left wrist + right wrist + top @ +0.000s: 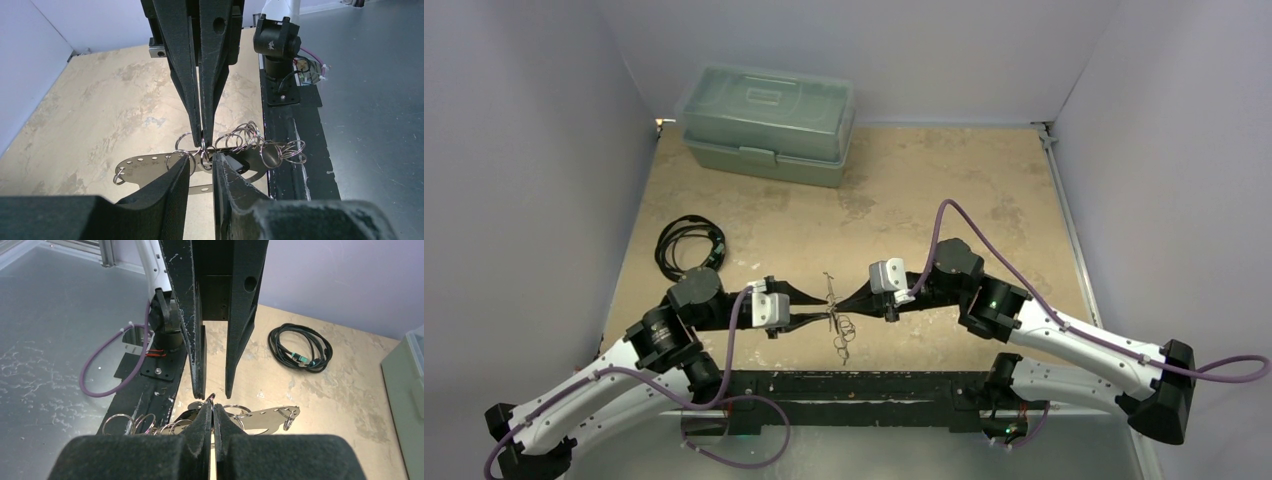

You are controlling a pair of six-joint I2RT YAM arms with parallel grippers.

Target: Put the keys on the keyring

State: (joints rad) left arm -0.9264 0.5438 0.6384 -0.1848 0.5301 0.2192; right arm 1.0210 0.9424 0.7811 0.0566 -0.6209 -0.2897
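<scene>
**Top view**
- counter (984,200): mottled tan, pale walls around it.
- box (769,120): green with a translucent lid, at the back, left of centre; lid panel lettering too small to read.
- cable (689,245): black coil, left side, near the left arm.
- left end effector (822,321): meets the right end effector (846,307) tip to tip at mid counter.
- keyring (839,335): between the two tips, rings dangling toward the near edge.

**Left wrist view**
- left end effector: fingers slightly spread, the keyring's flat perforated plate beyond their tips; no grip shows.
- right end effector: fingers pressed together, tips pinching one small ring of the keyring.
- key (235,162): dark head, just beside a left finger, among the rings.
- right arm base (276,40): small white mark, not legible.

**Right wrist view**
- right end effector: closed, thin ring edge showing at the tips.
- left end effector: fingers apart, counter visible through the gap, tips just above that ring.
- keyring: plate juts right, a small ring through its end hole.
- plug (300,359): teal, on the cable; markings unreadable.
</scene>
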